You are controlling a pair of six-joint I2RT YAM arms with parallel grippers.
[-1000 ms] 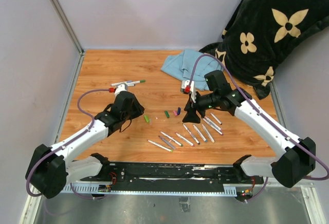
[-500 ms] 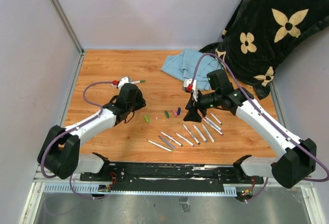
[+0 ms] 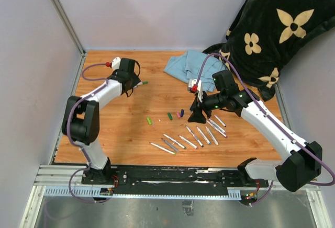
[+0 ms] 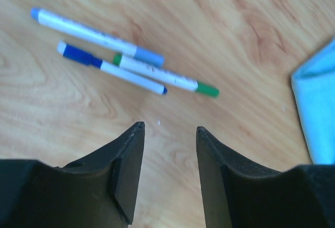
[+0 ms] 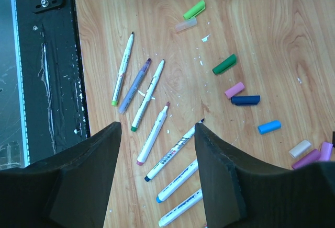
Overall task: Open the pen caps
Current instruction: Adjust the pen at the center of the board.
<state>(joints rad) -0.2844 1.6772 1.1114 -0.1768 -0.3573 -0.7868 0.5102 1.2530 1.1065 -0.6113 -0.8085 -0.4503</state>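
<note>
Three capped pens lie at the back left: a light-blue one, a dark-blue one and a green one. My left gripper hovers just short of them, open and empty. Loose pen caps lie mid-table: light green, dark green, pink, dark blue, light blue and purple. Several uncapped white pens lie in a row beside them. My right gripper hangs open above these pens, holding nothing.
A light blue cloth lies at the back of the wooden table, next to a black flower-patterned blanket in the back right corner. Grey walls close in the left and back. The black base rail runs along the near edge.
My left arm has swung from the middle of the table out to the back left, over the three capped pens, and its jaws have widened. The right arm has not moved.
</note>
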